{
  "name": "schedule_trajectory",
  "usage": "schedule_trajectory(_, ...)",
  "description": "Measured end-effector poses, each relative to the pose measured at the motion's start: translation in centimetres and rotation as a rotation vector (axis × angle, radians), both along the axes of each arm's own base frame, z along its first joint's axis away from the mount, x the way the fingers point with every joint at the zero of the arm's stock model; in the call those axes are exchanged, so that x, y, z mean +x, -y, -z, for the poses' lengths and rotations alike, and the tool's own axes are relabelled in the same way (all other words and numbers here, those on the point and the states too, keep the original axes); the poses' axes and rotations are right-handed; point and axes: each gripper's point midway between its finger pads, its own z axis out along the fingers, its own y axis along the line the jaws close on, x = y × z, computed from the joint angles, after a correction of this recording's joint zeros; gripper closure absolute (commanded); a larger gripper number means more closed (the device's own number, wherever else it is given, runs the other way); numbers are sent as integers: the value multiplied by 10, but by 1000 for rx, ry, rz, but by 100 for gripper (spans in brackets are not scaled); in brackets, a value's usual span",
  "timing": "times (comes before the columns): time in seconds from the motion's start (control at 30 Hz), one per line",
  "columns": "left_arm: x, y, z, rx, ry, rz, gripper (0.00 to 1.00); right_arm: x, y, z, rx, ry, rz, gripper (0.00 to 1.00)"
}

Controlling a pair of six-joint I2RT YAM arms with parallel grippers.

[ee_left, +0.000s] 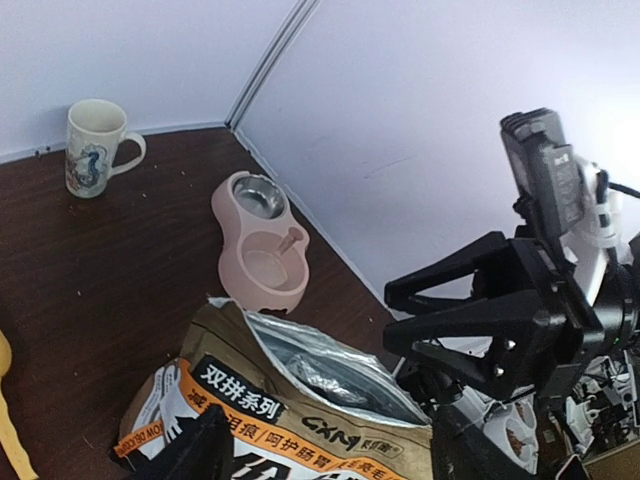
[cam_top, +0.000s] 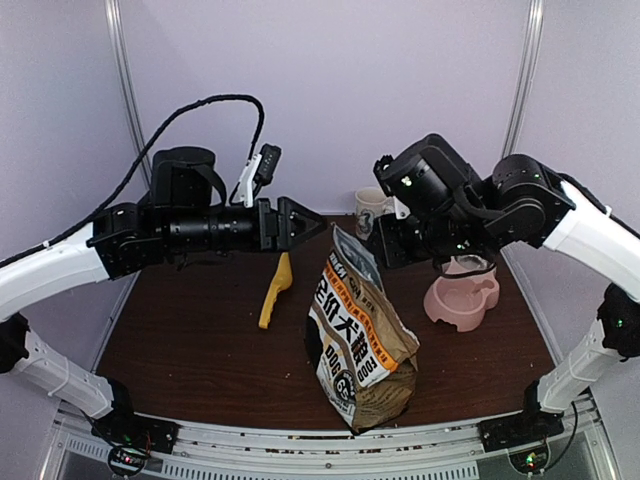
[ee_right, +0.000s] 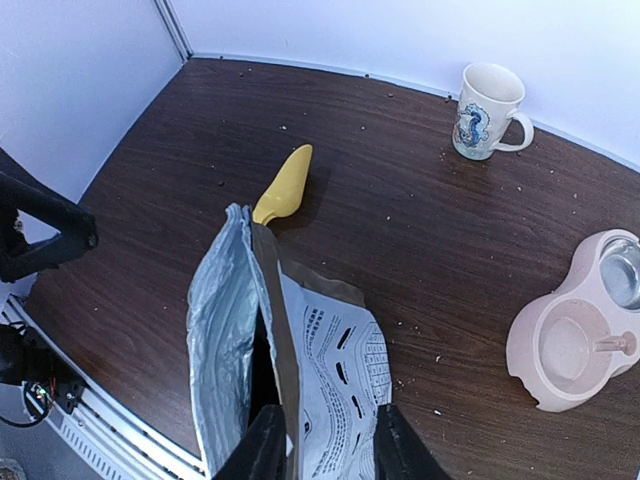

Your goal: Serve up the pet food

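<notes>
Mug (cam_top: 370,210), scoop (cam_top: 275,290), bowl (cam_top: 462,300) around food bag (cam_top: 360,340)

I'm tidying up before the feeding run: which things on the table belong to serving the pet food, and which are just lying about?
For the job:
- bag of pet food, open at the top
- yellow scoop
- pink double bowl

Just lying about:
- mug

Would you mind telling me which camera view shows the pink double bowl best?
The left wrist view: the pink double bowl sits whole and unobstructed, with both compartments visible. In the top external view the right arm hides its far part; the right wrist view crops it at the frame edge.
</notes>
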Motion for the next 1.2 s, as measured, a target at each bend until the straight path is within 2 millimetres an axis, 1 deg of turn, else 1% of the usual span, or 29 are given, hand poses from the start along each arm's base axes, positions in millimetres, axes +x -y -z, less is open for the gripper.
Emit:
schedule_trajectory(0.1, -6, 4, 5, 10, -26, 15, 23, -7, 5, -10, 43, -10, -20, 55)
schedule_trajectory(0.2, -8, 9, 18, 32, -70, 16, 21, -13, 6, -13, 71, -26, -38, 54)
schedule_trajectory(0.27, -8, 13, 27, 47, -97, 16, 21, -16, 4, -10, 73, -38, -53, 57)
schedule_trajectory(0.37, -7, 17, 39, 67, -135, 11, 21, -19, 1, 3, 54, -61, -67, 62)
schedule_trajectory(0.43, -7, 19, 43, 71, -150, 9, 20, -20, 0, 11, 39, -75, -76, 66)
schedule_trajectory(0.5, -6, 21, 46, 75, -161, 6, 20, -21, -2, 16, 31, -84, -80, 74)
schedule_trajectory(0.53, -5, 22, 48, 76, -167, 4, 20, -22, -3, 18, 31, -88, -82, 76)
schedule_trajectory(0.6, -5, 23, 51, 81, -177, 2, 20, -22, -5, 21, 30, -91, -87, 78)
schedule_trajectory(0.8, -3, 32, 67, 108, -209, 15, 19, -22, -11, 24, 33, -97, -95, 92)
schedule_trajectory(0.97, -3, 39, 75, 114, -226, 31, 20, -21, -13, 27, 31, -100, -93, 98)
schedule_trajectory(1.2, -3, 42, 69, 83, -227, 35, 18, -21, -14, 27, 30, -100, -93, 100)
